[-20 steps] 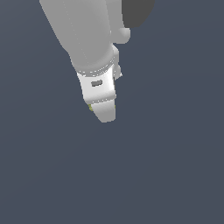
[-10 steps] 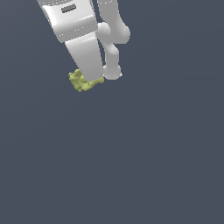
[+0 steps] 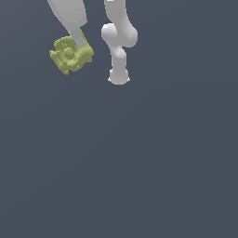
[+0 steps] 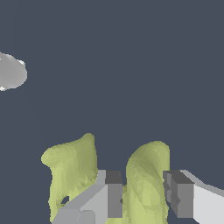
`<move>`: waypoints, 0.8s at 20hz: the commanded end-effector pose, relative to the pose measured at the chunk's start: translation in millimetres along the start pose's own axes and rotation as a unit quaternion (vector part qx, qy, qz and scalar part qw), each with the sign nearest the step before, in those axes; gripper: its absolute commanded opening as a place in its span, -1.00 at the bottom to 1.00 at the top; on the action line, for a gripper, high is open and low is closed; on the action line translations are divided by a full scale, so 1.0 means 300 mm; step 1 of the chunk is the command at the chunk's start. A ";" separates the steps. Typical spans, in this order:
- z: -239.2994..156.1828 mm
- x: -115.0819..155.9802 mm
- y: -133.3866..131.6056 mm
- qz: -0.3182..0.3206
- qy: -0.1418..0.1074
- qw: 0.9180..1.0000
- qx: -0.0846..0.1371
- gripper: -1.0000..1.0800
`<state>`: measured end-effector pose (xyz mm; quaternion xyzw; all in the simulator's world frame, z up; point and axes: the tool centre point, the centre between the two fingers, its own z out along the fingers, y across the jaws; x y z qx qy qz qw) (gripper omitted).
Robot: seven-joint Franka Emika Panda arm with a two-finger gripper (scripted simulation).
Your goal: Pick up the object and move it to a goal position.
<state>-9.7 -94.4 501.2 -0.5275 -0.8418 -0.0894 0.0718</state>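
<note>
While slanting down from above, arm (image 3: 69, 16), jaws clamped on one lobe of the object (image 3: 69, 56).

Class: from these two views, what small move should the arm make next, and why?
Probably carry on moving with the pincer shut. In the wrist view its fingers flank one lobe of the yellow-green chunk, which looks gripped. No goal marker shows, so the direction cannot be told.
</note>
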 end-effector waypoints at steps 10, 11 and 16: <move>-0.132 -0.033 -0.062 -0.040 0.006 0.999 -0.023 -1.00; -0.134 -0.034 -0.063 -0.041 0.006 0.999 -0.024 -1.00; -0.130 -0.035 -0.060 -0.039 0.006 0.999 -0.023 -1.00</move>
